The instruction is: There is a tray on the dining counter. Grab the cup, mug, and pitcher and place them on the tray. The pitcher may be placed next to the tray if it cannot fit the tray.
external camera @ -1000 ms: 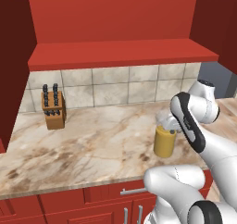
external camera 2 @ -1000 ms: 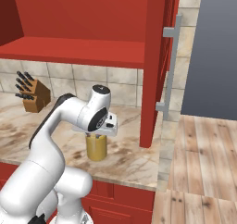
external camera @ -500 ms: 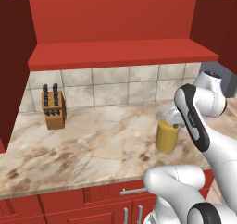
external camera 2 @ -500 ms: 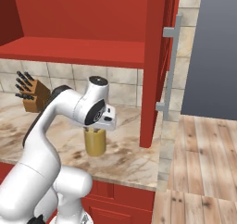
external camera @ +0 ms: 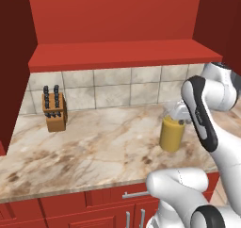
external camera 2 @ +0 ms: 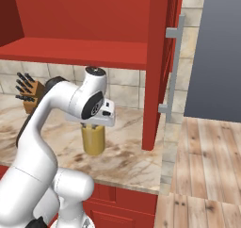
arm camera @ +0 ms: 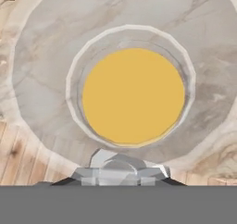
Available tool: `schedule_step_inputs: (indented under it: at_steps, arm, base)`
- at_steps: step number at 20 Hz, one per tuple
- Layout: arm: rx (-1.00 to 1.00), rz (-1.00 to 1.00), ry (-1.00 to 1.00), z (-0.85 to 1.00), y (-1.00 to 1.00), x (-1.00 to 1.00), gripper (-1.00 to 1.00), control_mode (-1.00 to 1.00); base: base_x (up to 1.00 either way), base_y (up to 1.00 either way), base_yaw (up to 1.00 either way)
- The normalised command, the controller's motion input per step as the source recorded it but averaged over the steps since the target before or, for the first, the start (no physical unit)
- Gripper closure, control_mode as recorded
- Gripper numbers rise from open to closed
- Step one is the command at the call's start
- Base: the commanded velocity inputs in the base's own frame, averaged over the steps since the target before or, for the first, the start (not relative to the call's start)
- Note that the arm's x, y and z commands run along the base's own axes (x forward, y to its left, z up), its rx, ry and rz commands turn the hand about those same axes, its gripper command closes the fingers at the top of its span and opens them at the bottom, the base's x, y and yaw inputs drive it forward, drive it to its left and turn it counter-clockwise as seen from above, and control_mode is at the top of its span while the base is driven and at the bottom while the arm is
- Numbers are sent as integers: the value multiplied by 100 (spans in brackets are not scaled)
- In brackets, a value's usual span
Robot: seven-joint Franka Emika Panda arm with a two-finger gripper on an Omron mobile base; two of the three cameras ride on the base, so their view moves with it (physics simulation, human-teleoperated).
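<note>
Pitcher is held above the wall counter, well to the right of the knife block and in front of the tiled backsplash; it's nearer the counter's right end. Gripper is directly over the pitcher's top, arm reaching in from the base; from the hand view the rim is right below and a grey bit at the bottom edge is the gripper's fingers. Jaws are narrow, partly closed, probably pinched on the rim or handle. Step in hand looks like grabbing/lifting the pitcher. To do it well: lift straight up, keep it level, no tilt, move slowly. Contents: orange-yellow liquid fills most of the glass, surface flat and high, so spill risk is real. Clear the red shelf overhead when raising.
</note>
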Motion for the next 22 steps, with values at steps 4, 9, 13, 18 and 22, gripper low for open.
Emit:
schedule_step_inputs:
  at_steps: [4, 9, 13, 18, 22]
  arm:
    - [-2, 0, 0, 18, 13, -30, 100, -100]
    - [-7, 0, 0, 7, 24, -35, 100, -100]
    - [-5, 0, 0, 6, 21, -26, 100, -100]
    - [-1, 0, 0, 1, 4, -2, 100, -100]
    - [0, 0, 0, 0, 0, 0, 100, 100]
  base:
    - [0, 0, 0]
    - [0, 0, 0]
    - [0, 0, 0]
    - [0, 0, 0]
    - [-14, 0, 0]
